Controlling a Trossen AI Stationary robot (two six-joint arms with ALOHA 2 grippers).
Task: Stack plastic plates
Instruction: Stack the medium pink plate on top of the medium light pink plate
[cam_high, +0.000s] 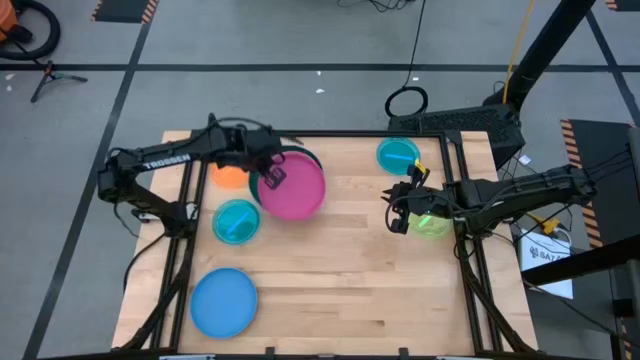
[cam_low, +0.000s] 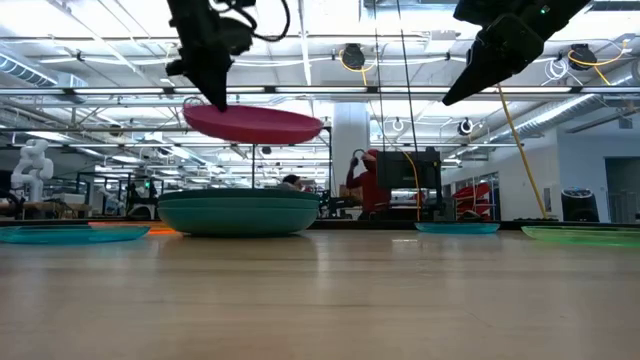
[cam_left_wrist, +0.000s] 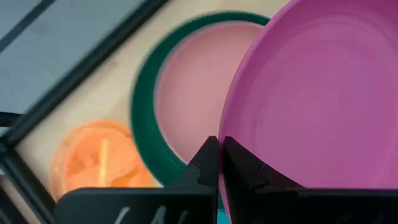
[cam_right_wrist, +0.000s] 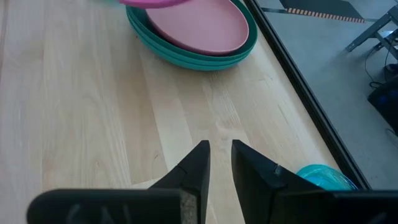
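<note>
My left gripper (cam_left_wrist: 221, 163) is shut on a magenta plate (cam_high: 293, 186), which hovers over a stack. The stack (cam_low: 238, 213) has a pink plate (cam_left_wrist: 193, 84) lying in a dark green one (cam_left_wrist: 142, 112) on teal (cam_right_wrist: 186, 57). An orange plate (cam_high: 230, 176) lies left of the stack, with a cyan one (cam_high: 237, 221) and a blue one (cam_high: 224, 302) nearer the front. My right gripper (cam_high: 400, 210) hangs above the table's right side, narrowly open and holding nothing. A lime plate (cam_high: 432, 224) lies beside it and a small cyan plate (cam_high: 398, 156) farther back. My left gripper pinches the magenta plate's rim (cam_left_wrist: 233, 134) between its two fingers, at the plate's edge toward the table's left. The fingers (cam_low: 208, 80) come down at it from above. The plate (cam_low: 255, 123) is lifted clear above the stack, nearly level.
Bare wood lies across the middle and front right of the table (cam_high: 360, 280). A black frame rail (cam_high: 455, 190) runs along the right side, another (cam_high: 185, 200) along the left. Beyond the far edge there are people and equipment in the room.
</note>
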